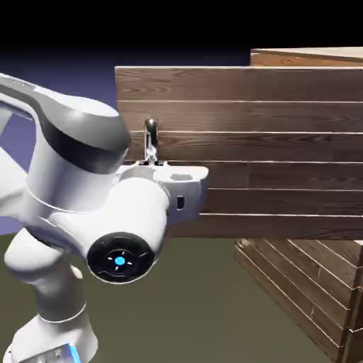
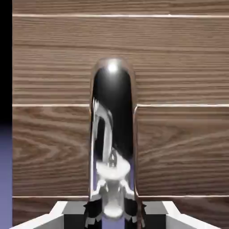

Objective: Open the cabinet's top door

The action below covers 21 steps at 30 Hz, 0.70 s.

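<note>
Planks of dark brown wood face us across the top door [image 1: 276, 152], which stands swung out from the cabinet [image 1: 305, 283] and fills the scene's middle and right, its free edge toward the left. We see our jaws [image 2: 114, 219] pinching the shiny metal handle [image 2: 112, 120] near that free edge, one fingertip on each side. On the left, our white arm [image 1: 78, 184] reaches up to the door's near face, partly hiding it.

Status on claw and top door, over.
Claw closed on the handle. Top door swung out from the cabinet. Nothing seen in the way.
</note>
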Tool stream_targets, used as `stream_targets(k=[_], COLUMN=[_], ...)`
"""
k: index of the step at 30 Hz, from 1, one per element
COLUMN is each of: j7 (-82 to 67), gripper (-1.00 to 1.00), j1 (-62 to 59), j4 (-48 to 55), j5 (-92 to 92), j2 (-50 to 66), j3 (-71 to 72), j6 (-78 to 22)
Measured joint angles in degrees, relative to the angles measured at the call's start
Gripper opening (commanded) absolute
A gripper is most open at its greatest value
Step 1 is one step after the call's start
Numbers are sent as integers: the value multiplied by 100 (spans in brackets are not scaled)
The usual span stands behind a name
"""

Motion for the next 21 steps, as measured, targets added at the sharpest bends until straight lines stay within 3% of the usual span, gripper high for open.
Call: stream_targets(k=[12,21], j7=[-1288,-1011], gripper=[-100,-100], j1=[2159,4022], j4=[1948,2420], j5=[-405,-615], j2=[1994,1590], j3=[-2473,-4055], j6=[-1855,-1841])
